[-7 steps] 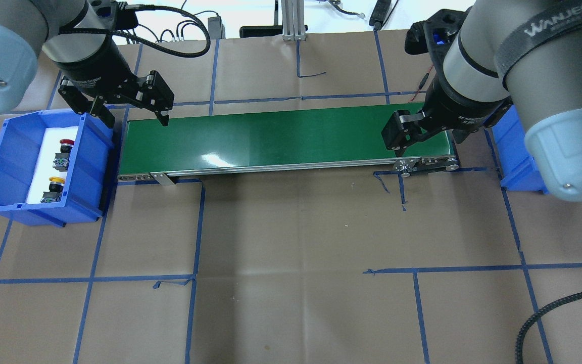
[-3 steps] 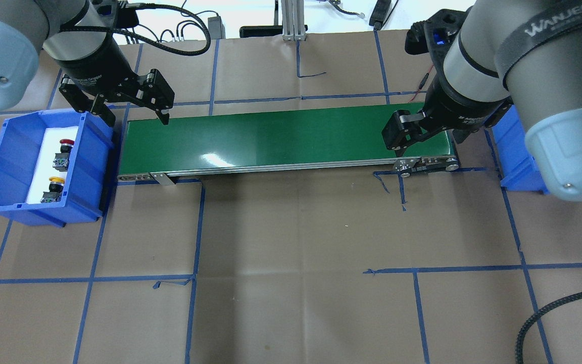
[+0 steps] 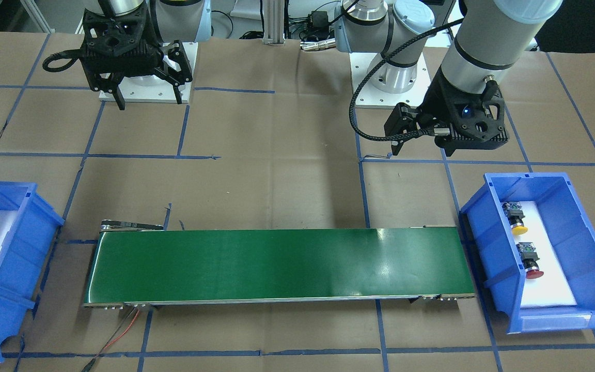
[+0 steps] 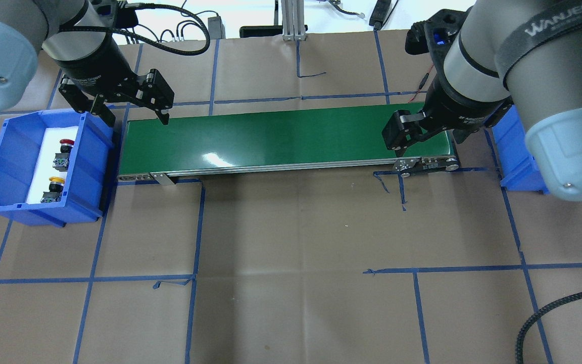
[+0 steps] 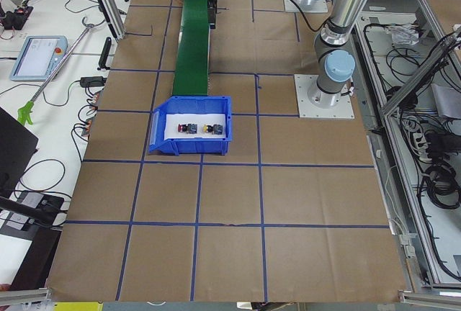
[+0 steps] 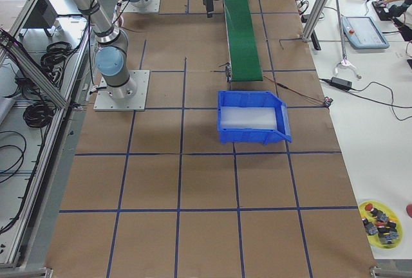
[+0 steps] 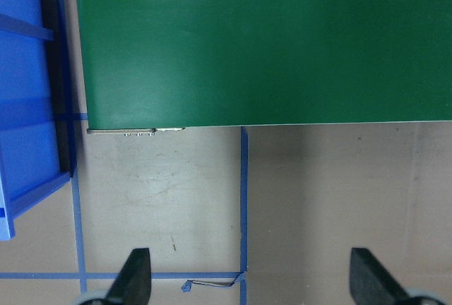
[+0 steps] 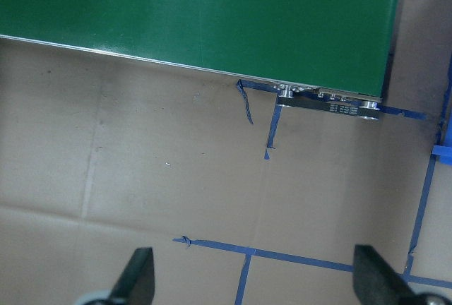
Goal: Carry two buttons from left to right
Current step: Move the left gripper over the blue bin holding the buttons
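Note:
The red-capped button (image 4: 64, 146) and the yellow-capped button (image 4: 53, 186) lie on white padding in the left blue bin (image 4: 94, 146). They also show in the front view, red (image 3: 531, 262) and yellow (image 3: 515, 217). My left gripper (image 4: 137, 120) hangs open and empty over the bare paper on my side of the left part of the green conveyor belt (image 4: 286, 136). Its wrist view shows the fingers (image 7: 134, 280) spread wide. My right gripper (image 4: 427, 142) is open and empty above the bare paper on my side of the belt's right part, its fingers (image 8: 138, 280) apart.
A second blue bin (image 3: 13, 248) with white padding stands past the belt's right end, partly hidden by my right arm in the overhead view. Brown paper with blue tape lines covers the table. A yellow dish (image 6: 380, 220) of spare parts sits far off.
My left gripper has not moved. The right gripper and the buttons have not moved.

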`<state>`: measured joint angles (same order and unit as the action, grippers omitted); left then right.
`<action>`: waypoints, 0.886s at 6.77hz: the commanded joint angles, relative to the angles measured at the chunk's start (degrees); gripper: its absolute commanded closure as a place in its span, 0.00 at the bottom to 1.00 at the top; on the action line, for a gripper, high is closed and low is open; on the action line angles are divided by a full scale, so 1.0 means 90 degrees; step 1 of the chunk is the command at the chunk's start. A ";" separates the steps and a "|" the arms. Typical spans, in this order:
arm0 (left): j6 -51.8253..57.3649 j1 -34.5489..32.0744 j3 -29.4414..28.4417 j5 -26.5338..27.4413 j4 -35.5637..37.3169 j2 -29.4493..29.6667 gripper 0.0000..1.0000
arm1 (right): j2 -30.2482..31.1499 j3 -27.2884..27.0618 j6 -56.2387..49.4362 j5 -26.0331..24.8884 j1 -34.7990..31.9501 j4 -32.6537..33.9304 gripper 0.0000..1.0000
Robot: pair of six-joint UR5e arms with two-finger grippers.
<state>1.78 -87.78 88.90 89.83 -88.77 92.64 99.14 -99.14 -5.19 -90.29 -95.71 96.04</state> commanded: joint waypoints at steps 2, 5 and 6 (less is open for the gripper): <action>0.0762 0.0580 0.0092 0.0038 0.0000 -0.0011 0.00 | 0.0000 0.0000 0.0000 -0.0007 0.0000 0.0003 0.00; 0.2071 0.2111 0.0171 0.0039 -0.0009 -0.0011 0.00 | 0.0000 0.0000 0.0000 -0.0007 0.0000 -0.0006 0.00; 0.2648 0.2677 0.0219 0.0039 0.0058 0.0067 0.00 | 0.0000 0.0000 0.0000 -0.0007 0.0000 0.0003 0.00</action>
<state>19.52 -69.57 90.52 90.12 -88.69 92.73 99.14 -99.14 -5.16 -90.33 -95.71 96.02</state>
